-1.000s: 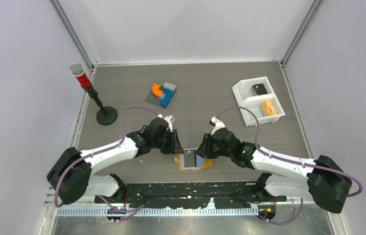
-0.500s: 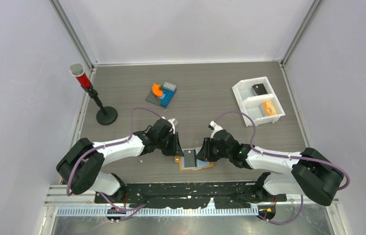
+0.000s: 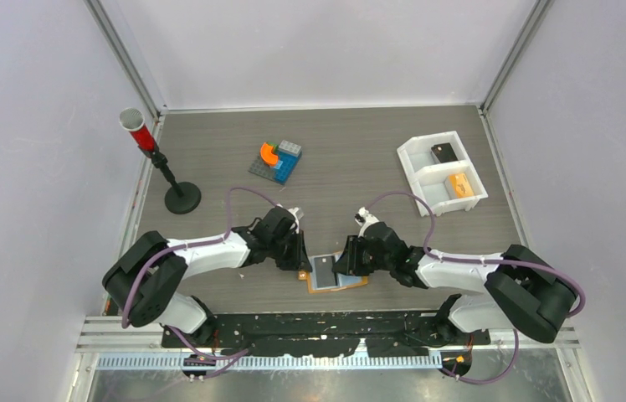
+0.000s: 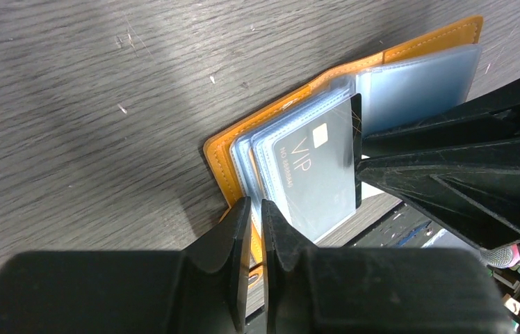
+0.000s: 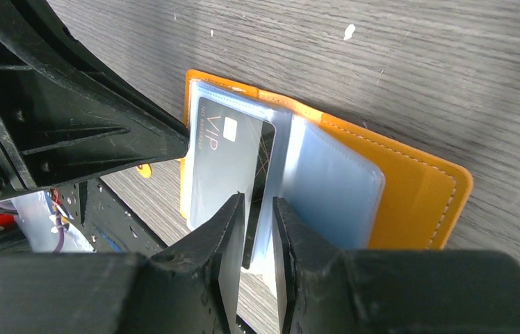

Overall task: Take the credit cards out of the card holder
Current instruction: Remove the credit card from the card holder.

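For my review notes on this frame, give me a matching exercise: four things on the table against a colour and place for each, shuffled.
Things:
1. card holder
2. tray
3. cup
4. brick build

Colour and place:
A. white, far right
B. red, far left
C. tan-orange, lying open at the near edge
D. blue, grey and orange, at the back, left of centre

Pairs: 1-C, 2-A, 3-B, 4-D.
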Robot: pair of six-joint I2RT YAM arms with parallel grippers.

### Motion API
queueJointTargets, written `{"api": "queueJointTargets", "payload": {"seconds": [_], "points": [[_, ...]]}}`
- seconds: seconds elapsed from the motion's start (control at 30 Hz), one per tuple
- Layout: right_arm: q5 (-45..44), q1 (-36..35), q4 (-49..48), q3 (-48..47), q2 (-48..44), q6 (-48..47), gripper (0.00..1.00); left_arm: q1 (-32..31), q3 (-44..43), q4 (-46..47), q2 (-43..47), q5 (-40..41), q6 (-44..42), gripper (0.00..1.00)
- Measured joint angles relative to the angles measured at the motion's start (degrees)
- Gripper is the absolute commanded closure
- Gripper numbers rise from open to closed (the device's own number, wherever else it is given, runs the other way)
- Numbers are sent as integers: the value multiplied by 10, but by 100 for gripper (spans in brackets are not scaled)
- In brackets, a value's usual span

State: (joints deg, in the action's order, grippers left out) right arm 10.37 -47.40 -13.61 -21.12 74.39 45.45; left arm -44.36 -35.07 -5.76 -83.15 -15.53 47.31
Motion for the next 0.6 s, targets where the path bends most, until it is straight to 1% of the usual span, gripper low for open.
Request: {"api": "queueJointTargets", "payload": {"seconds": [0.2, 0.27, 0.33, 0.37, 0.43, 0.6], "points": [[4, 0, -15, 0, 12, 3, 72, 0, 0, 1, 0, 1, 0, 88], [5, 0, -18, 0, 15, 4, 76, 0, 0, 1, 0, 1, 0, 88], [5, 0, -20, 0, 17, 6, 91, 0, 0, 1, 0, 1, 0, 88], [5, 0, -21, 0, 18, 6, 93, 0, 0, 1, 0, 1, 0, 88], [8, 4, -23, 0, 17, 10, 95, 0, 0, 1, 0, 2, 0, 88], [21, 17, -26, 5, 5, 12, 95, 0, 0, -1, 0, 8, -5, 88]]}}
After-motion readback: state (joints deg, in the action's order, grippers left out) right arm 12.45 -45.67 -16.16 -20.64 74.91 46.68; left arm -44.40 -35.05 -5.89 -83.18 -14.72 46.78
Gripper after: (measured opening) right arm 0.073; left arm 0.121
